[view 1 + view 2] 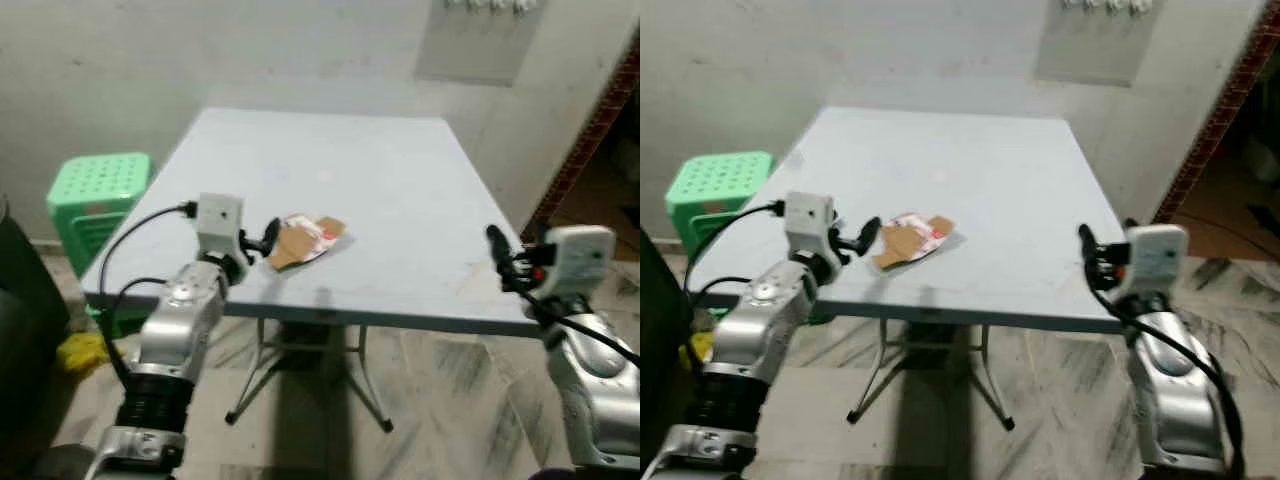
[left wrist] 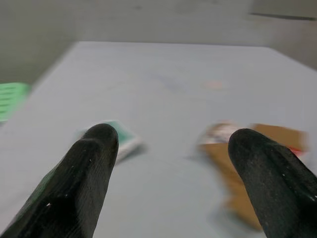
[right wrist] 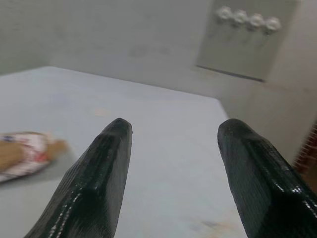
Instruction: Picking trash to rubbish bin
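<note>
The left pincer [image 1: 268,236] hovers over the near-left part of the pale grey square tabletop [image 1: 400,200], its two black fingers [image 2: 89,168] spread apart with nothing between them. Just beyond its tips lies the trash: a flattened brown cardboard packet with a red-and-white printed face [image 1: 305,240], resting flat on the tabletop near the front edge. In the left wrist view a small green-and-white scrap [image 2: 124,141] also lies on the surface beside one finger, too blurred to identify.

The right pincer [image 1: 497,245] is raised at the tabletop's near-right edge, fingers likewise parted and empty, well apart from the packet.

The risks, as I judge them: the packet is thin and lies flat, so closing fingers may skid over it or push it along the smooth surface instead of pinching it. A push toward the robot could send it off the near edge to the floor. Coming in too low could jam the fingertips against the tabletop.

A green plastic stool [image 1: 95,200] stands beside the left arm, and a dark object [image 1: 20,300] at the far left may be the rubbish bin, though I cannot tell.
</note>
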Motion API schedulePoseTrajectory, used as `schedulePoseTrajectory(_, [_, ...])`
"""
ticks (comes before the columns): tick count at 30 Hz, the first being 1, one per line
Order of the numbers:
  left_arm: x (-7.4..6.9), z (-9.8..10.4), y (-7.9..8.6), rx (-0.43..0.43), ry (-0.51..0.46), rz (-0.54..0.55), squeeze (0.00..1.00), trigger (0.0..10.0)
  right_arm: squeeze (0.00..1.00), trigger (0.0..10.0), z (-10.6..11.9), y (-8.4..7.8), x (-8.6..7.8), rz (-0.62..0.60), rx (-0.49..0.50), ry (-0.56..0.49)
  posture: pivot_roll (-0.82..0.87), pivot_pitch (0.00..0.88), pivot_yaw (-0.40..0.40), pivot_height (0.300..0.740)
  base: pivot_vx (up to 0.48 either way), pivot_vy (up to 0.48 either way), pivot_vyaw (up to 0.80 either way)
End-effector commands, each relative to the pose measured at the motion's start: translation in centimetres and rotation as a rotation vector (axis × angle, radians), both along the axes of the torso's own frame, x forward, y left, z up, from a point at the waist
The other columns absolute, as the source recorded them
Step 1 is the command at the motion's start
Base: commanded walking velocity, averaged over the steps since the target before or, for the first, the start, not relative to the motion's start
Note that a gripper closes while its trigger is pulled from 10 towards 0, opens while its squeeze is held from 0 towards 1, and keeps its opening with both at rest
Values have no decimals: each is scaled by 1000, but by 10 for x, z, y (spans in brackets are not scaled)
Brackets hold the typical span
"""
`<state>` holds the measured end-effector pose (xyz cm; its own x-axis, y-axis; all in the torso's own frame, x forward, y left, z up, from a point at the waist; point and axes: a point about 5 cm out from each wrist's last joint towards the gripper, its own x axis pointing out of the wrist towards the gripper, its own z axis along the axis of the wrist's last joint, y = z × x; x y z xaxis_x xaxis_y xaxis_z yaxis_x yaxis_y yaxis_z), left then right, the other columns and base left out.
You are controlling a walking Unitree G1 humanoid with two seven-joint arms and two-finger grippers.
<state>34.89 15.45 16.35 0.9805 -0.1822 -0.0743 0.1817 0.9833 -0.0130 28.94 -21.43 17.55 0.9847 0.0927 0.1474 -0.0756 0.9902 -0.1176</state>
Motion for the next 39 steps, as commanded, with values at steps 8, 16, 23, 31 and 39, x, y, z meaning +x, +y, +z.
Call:
schedulePoseTrajectory(8, [-5,6,-25,143,-56,-183,0,10000,0,10000,4,-6,-2,-15,3,-3,-68,53,-37,740,0,0,0])
schedulePoseTrajectory(16, [-4,7,-33,172,-57,-252,0,10000,0,10000,4,-5,-3,-8,20,1,-77,60,-34,740,0,0,0])
schedulePoseTrajectory(23, [-5,10,-37,137,-83,-274,0,10000,0,10000,3,-5,-6,-8,28,5,-86,57,-33,740,0,0,0])
schedulePoseTrajectory(31, [-7,8,-44,137,-79,-316,0,10000,0,10000,2,-4,-8,-8,28,7,-92,52,-28,740,0,0,0])
schedulePoseTrajectory(39, [-16,1,-55,227,-107,-470,0,10000,0,10000,3,-4,-9,-7,28,8,-93,58,-26,740,0,0,0])
